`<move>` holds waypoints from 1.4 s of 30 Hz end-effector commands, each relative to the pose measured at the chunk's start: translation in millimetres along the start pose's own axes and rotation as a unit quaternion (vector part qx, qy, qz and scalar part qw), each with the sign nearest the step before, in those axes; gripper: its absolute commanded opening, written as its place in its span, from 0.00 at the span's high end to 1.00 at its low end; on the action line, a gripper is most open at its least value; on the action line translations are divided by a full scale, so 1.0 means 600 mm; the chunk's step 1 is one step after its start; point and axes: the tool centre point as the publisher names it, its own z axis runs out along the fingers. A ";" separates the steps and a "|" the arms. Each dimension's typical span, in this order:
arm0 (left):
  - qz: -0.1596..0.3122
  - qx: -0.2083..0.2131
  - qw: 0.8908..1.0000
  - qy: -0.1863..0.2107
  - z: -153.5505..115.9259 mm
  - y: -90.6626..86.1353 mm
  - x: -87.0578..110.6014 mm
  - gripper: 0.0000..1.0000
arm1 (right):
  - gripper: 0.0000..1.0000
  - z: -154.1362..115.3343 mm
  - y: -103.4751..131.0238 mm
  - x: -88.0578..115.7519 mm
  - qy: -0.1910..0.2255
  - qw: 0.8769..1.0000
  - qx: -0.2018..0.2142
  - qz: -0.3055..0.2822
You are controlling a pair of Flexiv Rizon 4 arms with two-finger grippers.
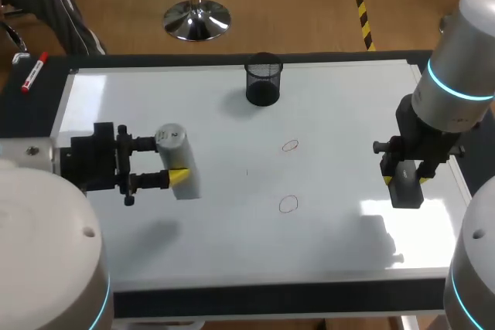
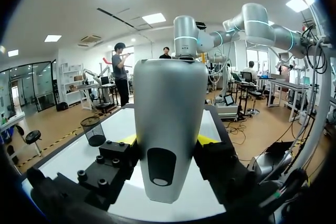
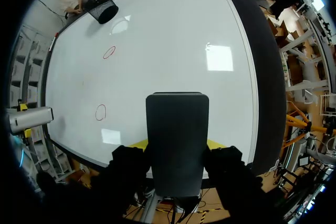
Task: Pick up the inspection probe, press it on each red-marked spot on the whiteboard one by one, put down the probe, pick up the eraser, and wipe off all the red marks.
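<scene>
Where the head view looks down: left gripper clamped on grey probe over whiteboard, left side; right gripper clamped on black eraser near right edge. Left wrist view: probe between fingers. Right wrist view: eraser between fingers, red marks ahead.

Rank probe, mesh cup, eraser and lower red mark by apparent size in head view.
1. probe
2. mesh cup
3. eraser, close to the cup and partly hidden by the right tool, so unsure
4. lower red mark

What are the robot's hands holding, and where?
Left gripper: silver-grey rounded probe, clamped by its sides. Right gripper: black rectangular eraser, clamped by its sides.
</scene>
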 end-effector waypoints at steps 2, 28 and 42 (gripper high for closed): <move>0.001 0.004 1.000 0.002 -0.020 0.003 0.001 1.00 | 1.00 -0.001 0.000 -0.002 0.001 1.000 0.000 -0.001; 0.000 0.010 1.000 -0.010 -0.066 0.005 -0.009 1.00 | 1.00 -0.001 0.000 -0.002 0.001 1.000 0.000 -0.001; 0.000 0.010 1.000 -0.010 -0.066 0.005 -0.009 1.00 | 1.00 -0.001 0.000 -0.002 0.001 1.000 0.000 -0.001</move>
